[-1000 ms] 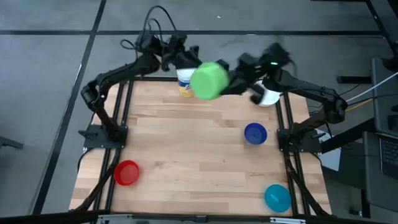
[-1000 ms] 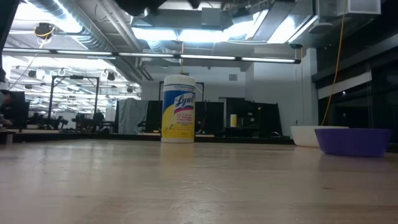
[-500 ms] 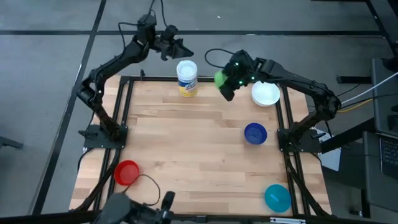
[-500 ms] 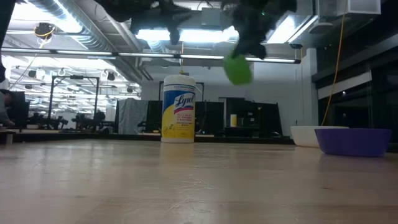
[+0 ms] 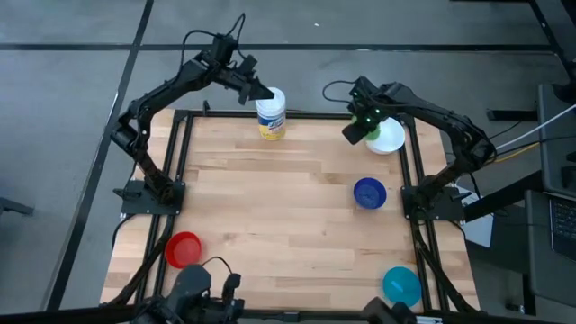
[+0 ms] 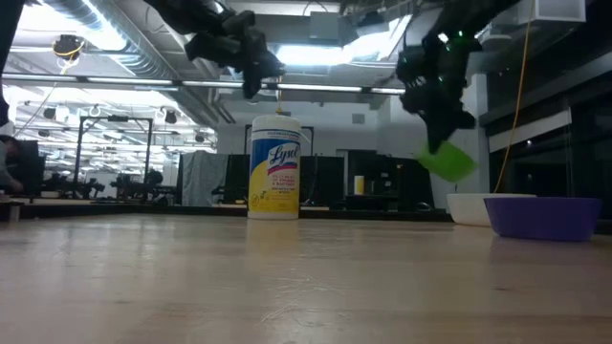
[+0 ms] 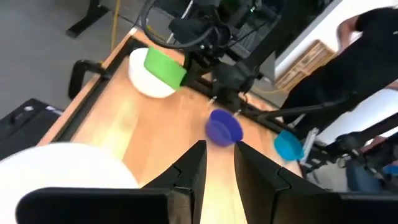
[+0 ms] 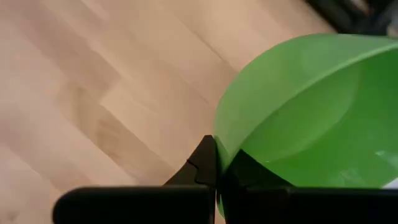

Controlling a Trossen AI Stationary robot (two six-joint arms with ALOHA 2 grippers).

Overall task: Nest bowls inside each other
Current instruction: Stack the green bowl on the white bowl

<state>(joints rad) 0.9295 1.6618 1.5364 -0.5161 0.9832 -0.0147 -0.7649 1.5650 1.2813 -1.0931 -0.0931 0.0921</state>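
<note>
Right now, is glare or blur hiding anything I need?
Low view: bright ceiling lights backlight both arms into silhouettes, yet the green bowl reads clearly. Left wrist view: the white canister is a soft blur close up. Right wrist view: the bowl's rim is slightly soft.

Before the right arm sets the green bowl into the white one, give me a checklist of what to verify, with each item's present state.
1. Grip: right gripper pinches the rim of the green bowl, fingers shut on it. Ok.
2. Position: in the high view the right gripper is at the white bowl's edge, not plainly centred over it. Cannot tell.
3. Height: in the low view the green bowl hangs above the white bowl. Ok.
4. Target: the white bowl looks empty. Ok.
5. Tilt: the green bowl hangs tilted, not level. Not ok.
6. Left gripper: far off by the wipes canister, holding nothing. Ok.
</note>
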